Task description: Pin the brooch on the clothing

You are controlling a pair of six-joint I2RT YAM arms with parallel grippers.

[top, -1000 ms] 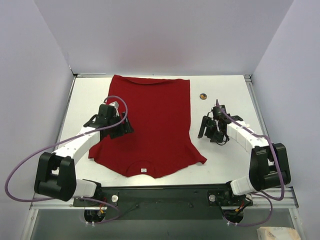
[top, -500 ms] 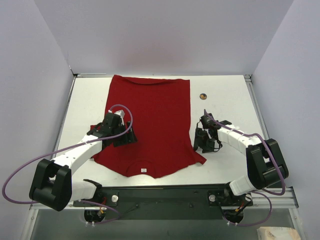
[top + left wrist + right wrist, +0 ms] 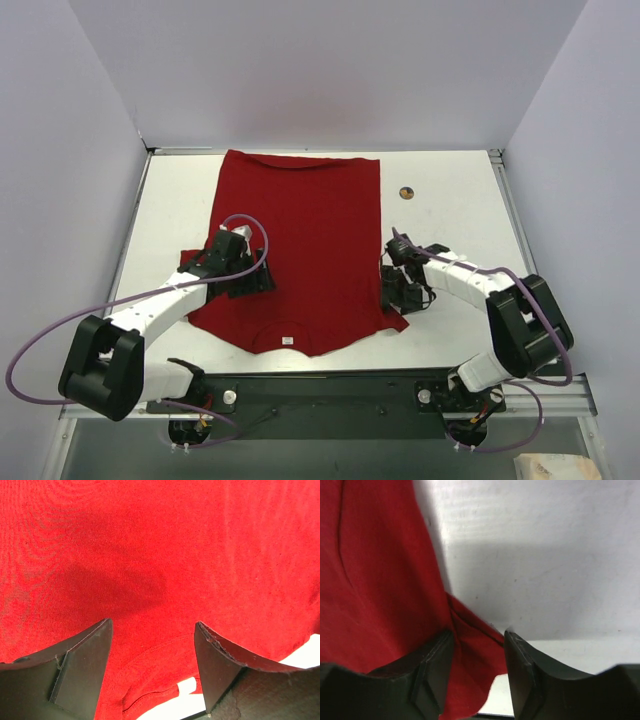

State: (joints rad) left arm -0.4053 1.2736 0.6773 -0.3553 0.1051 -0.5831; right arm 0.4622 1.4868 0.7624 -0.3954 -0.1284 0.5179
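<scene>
Left hand [image 3: 152, 626]: fingers spread wide, nothing between them. It hovers low over the shirt [image 3: 310, 220], on the chest area of your left side, a little beyond the collar. White label [image 3: 287, 339] sits inside the collar at the near edge.

Shirt lies flat, long axis near-to-far: collar toward the arm bases, hem at the far end. A few soft folds at the sleeves, otherwise smooth.

Right hand [image 3: 477, 636]: down at the tip of the right sleeve [image 3: 398, 318], fingers partway in, with a fold of red fabric between them. I can't tell from the wrist view if it's really pinching the fabric or just bracketing it.

Brooch [image 3: 406, 192]: not on the shirt. It lies alone on the bare worktop [image 3: 455, 215], just off the shirt's right edge, toward the far end. From the right hand it's straight ahead, away from the bases. From the left hand it's across the whole shirt, well apart. So the right arm is the nearer one; I'd say the pickup is its job.

Worktop is white, flat and matte. Pale walls [image 3: 300, 70] close in on three sides.
</scene>
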